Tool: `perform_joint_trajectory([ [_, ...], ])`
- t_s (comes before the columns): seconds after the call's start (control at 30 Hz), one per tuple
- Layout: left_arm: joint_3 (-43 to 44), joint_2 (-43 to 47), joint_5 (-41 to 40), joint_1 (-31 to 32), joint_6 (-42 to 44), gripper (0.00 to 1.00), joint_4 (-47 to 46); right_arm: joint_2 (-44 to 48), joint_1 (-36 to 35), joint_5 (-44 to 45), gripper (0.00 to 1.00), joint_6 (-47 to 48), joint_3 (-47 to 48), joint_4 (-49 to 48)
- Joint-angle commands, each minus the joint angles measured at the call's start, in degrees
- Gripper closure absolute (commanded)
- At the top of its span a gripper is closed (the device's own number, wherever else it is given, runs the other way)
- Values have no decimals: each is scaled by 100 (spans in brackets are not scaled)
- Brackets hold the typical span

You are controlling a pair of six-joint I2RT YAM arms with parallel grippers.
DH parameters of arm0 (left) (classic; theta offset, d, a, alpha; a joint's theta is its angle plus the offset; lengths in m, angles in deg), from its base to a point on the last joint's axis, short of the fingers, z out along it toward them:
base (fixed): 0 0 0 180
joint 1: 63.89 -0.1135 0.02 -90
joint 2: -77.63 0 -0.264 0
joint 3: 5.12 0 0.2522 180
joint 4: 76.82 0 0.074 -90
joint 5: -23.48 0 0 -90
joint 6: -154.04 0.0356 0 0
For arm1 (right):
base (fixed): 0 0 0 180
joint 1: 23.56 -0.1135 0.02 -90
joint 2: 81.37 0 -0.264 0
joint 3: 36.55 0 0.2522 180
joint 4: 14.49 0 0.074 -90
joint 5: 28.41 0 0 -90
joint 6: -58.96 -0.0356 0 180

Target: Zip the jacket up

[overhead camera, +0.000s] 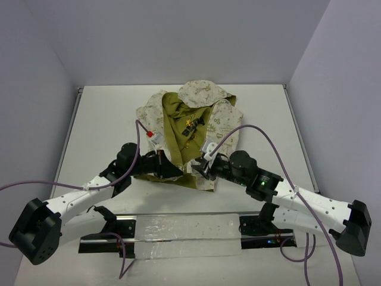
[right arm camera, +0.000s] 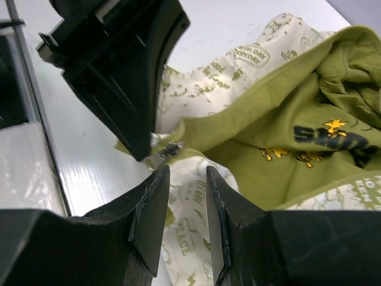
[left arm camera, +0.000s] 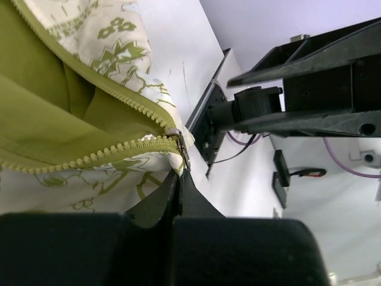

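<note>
The left pincer [left arm camera: 178,182] has its fingers pressed together on the bottom corner of the jacket [overhead camera: 219,116], right under the metal zipper slider [left arm camera: 174,136]. The slider's pull runs down into the seam between the fingers, but whether the pull or only cloth is pinched cannot be told. In the overhead view this grip is hidden under the pincer's dark body. A small red-and-white piece [overhead camera: 152,135] at the jacket's left edge is the left wrist camera with its cable plug.

The jacket lies front up at the middle of the bench [overhead camera: 101,119], hood toward the far wall. It is spread open, so the olive lining [overhead camera: 175,119] shows, and the two rows of zipper teeth [left arm camera: 89,158] part widely above the slider. Dark lettering with a yellow figure [right arm camera: 330,132] sits on olive cloth inside, cut off by a fold.

The right pincer [right arm camera: 186,176] stands partly open just beside the left one – cream printed cloth shows in its gap, nothing gripped. Whether the fingers touch the cloth is unclear.

The bench is white and matte, with a clear strip [overhead camera: 262,225] along its near edge. Pale lilac walls [overhead camera: 178,36] close it in on three sides.
</note>
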State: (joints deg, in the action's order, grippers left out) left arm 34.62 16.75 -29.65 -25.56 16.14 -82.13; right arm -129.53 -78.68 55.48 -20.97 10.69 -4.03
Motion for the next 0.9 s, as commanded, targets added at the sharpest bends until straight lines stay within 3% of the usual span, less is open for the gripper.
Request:
perform_joint_trajectory([
  [0.0,-367,386,34,51,-583,100,130,87,-261,515,61,460,369,450],
  [0.2,-852,506,-232,118,-857,100,736,-57,-526,634,59,-377,628,873],
  [0.33,-1214,603,-379,204,-1020,100,847,-486,-471,1602,57,-1292,988,1351],
  [0.43,-1374,903,-705,246,-1059,100,1088,-926,142,1886,47,-2414,1119,1573],
  [0.53,-1500,1195,-998,254,-1133,100,1185,-1429,1377,985,41,-3179,1131,1623],
  [0.63,-1590,1295,-1081,246,-1182,100,1123,-2034,1759,889,38,-3207,1430,1890],
  [0.87,-1501,921,-1147,289,-1008,100,989,-3549,1908,1365,37,-3013,2416,1950],
])
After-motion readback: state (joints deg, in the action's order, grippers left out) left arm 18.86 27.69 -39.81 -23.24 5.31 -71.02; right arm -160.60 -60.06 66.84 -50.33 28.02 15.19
